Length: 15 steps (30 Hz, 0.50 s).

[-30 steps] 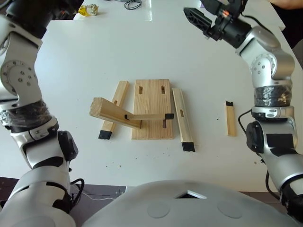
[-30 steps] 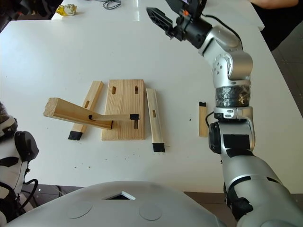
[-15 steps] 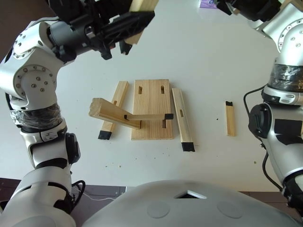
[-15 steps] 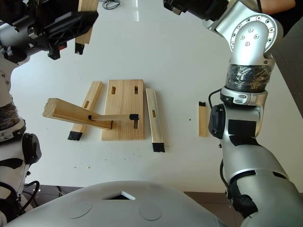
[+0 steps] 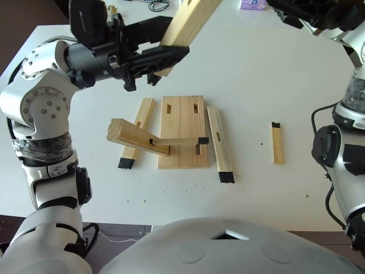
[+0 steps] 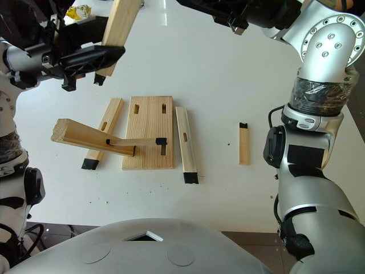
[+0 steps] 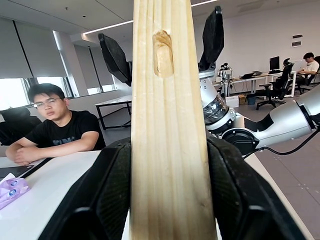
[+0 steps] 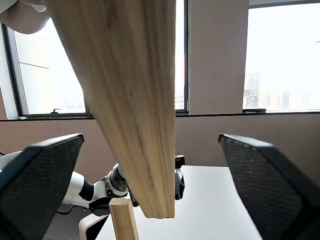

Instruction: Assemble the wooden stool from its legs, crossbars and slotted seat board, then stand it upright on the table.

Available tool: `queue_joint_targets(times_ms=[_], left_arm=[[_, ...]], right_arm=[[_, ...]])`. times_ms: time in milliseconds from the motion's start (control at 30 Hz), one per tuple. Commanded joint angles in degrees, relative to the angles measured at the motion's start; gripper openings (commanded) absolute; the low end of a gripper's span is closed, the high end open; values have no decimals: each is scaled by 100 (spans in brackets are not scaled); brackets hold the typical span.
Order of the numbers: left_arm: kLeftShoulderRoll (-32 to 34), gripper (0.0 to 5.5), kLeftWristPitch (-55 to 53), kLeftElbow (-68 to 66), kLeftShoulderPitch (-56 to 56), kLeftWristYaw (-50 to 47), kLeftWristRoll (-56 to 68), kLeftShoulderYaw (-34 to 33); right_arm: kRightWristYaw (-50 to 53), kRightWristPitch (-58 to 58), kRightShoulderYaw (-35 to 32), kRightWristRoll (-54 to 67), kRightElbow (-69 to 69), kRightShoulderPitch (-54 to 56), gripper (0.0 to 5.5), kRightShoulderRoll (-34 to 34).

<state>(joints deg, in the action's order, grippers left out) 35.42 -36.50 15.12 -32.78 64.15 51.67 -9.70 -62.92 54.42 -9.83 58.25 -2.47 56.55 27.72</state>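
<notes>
One loose piece of wood is off the table (image 5: 256,85), and the coming move turns on it. Our left gripper (image 5: 178,37) is clamped on a leg (image 5: 191,20) low on its length, so its long axis climbs up and away to our right, past the top of the eye views, with a slot facing the wrist camera. Our right gripper (image 8: 151,137) sits high on our right, about level with that leg and right at it, its fingers (image 8: 40,185) spread wide. Wood shows between them, and we cannot tell what holds its upper end. Below, the board (image 5: 182,131) lies flat with its long axis running away from us, near enough under our left gripper that the left arm is the nearer one. A left leg (image 5: 140,128) and a right leg (image 5: 219,142) lie just beside its long edges, black ends towards us. A thick leg (image 5: 132,136) stands up from the board's near left slot, and a crossbar (image 5: 179,140), seemingly socketed in it, reaches across the board's near half. A spare crossbar (image 5: 278,144) lies well apart on our right. Nothing here is a true container, and the board's two far slots (image 5: 196,107) hold nothing. We judge the assembly barely begun: the raised leg would need swinging down, end first, towards a slot
</notes>
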Motion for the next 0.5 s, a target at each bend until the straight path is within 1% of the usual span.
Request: queue_joint_targets(times_ms=[33, 133, 233, 267, 300, 500], left_arm=[[136, 206, 141, 117, 271, 107, -251, 160], [91, 206, 194, 186, 336, 74, -278, 190], [53, 206, 266, 196, 350, 70, -346, 249], [49, 206, 272, 214, 378, 65, -354, 268], [43, 206, 275, 232, 402, 63, -350, 279], [-14, 206, 293, 281, 440, -3, -287, 236]], right_arm=[[194, 231, -91, 233, 288, 145, 498, 96], [225, 337, -62, 300, 364, 110, 498, 93], [283, 348, -57, 325, 367, 27, 455, 61], [293, 336, -56, 321, 367, -4, 455, 42], [292, 314, -49, 305, 359, -31, 433, 23], [361, 236, -53, 271, 370, -254, 345, -101]])
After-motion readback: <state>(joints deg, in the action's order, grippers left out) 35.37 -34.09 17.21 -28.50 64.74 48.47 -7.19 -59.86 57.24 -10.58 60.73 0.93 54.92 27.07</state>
